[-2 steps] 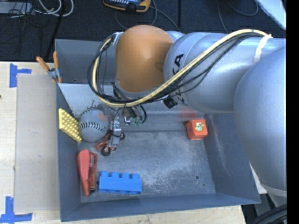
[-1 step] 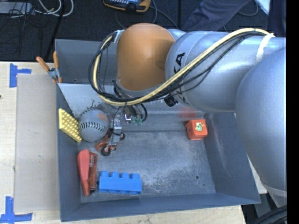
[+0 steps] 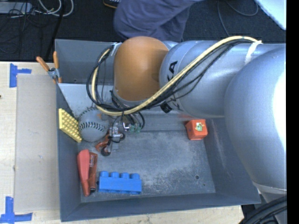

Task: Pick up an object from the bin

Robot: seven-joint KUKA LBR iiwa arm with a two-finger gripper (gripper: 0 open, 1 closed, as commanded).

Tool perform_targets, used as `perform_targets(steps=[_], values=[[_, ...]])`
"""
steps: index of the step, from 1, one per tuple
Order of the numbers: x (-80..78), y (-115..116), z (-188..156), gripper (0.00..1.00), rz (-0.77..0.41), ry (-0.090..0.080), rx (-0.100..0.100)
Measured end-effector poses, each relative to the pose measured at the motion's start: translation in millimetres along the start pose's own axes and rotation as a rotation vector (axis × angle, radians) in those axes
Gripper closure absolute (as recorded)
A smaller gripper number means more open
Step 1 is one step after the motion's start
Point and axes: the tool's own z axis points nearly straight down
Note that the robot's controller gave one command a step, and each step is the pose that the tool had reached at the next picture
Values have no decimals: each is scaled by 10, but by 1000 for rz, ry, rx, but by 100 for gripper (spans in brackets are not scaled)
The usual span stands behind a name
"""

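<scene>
Camera view: gripper (image 3: 114,136) beside grey baseball (image 3: 92,126)

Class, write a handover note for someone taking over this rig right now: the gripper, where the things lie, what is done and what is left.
Gripper: low in the left half of the bin, just right of the grey ball and above a small dark-red piece. I cannot see it holding anything.
Things: a yellow studded plate lies by the left wall beside the ball. A red tool and a blue brick lie at lower left in the view. An orange block sits alone on the right.
Done: nothing lifted out.
Left: grip one thing and lift it clear.
</scene>
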Motion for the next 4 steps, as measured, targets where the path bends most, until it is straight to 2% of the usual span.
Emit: perform_targets(steps=[1, 2, 3, 4], values=[[38, 52, 581, 0, -54, -3, 0], [-107, -62, 799, 0, 24, -23, -6], [-68, -223, 887, 0, 117, -33, -6], [-7, -320, 1005, 0, 137, -24, -6]])
